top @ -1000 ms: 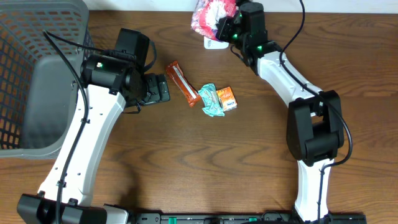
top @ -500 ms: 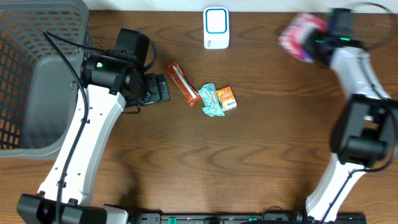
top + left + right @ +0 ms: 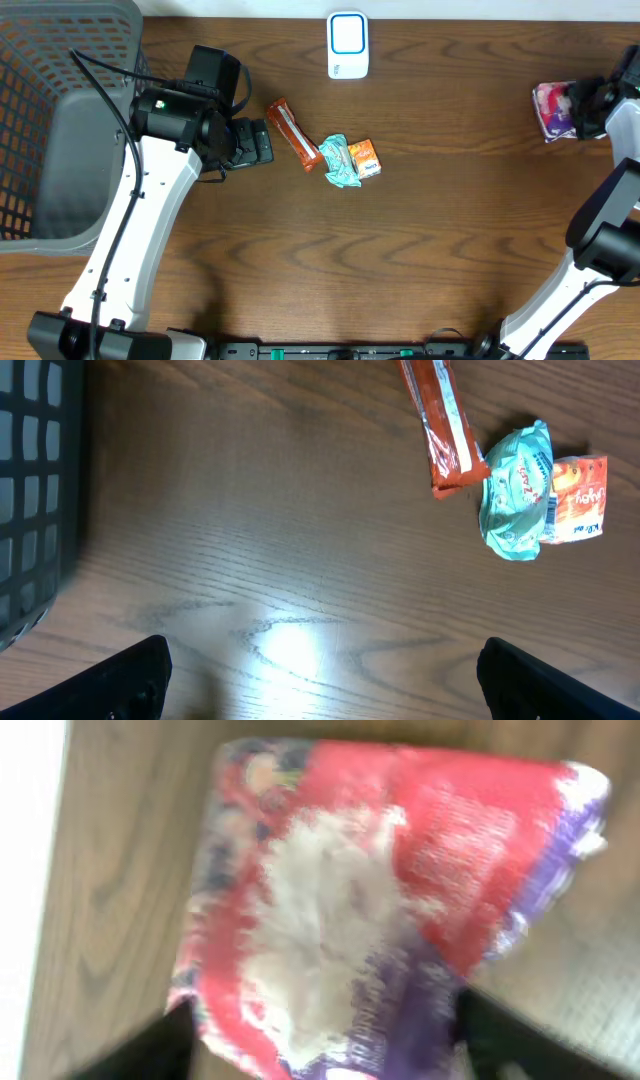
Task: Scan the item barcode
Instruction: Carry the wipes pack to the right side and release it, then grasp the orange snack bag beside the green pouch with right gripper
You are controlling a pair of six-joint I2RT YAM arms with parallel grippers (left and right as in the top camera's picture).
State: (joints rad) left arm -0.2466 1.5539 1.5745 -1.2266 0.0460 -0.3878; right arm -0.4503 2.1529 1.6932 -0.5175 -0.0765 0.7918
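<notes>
Brown tabletop (image 3: 420,250), blurred pink packet (image 3: 380,900) at right hand (image 3: 330,1040), grip unclear; left hand (image 3: 320,680) wide.

No print can be read. The teal packet (image 3: 515,490) and orange packet (image 3: 580,495), well ahead of the left fingers (image 3: 130,680), bear lettering too small to read. The red-and-purple bag (image 3: 400,910), just ahead of the right fingers (image 3: 510,1040), is blurred.

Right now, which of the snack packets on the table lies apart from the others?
The pink-and-purple packet at the far right; the orange bar, teal packet and small orange packet lie clustered together mid-table.
</notes>
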